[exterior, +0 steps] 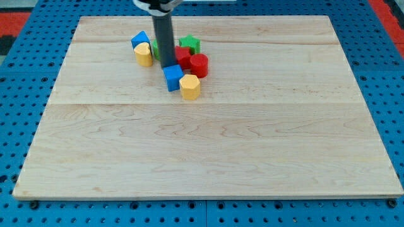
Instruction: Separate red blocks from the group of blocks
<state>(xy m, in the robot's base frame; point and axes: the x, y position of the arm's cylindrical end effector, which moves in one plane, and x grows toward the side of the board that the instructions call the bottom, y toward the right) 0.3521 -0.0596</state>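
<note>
A cluster of blocks sits near the board's top, left of centre. My tip [168, 65] stands in the middle of it, just left of a red block [182, 58] and above a blue cube [172, 77]. A red cylinder [199, 65] touches the red block on its right. A green star [189, 44] lies above the reds. A yellow hexagonal block [189, 86] sits right of the blue cube. A blue block [140, 41] and a yellow block [143, 55] lie left of the rod. A green block [155, 49] is mostly hidden behind the rod.
The wooden board [208, 145] rests on a blue perforated table [19, 94]. The arm's rod [163, 34] comes down from the view's top. A red area shows at the view's top corners.
</note>
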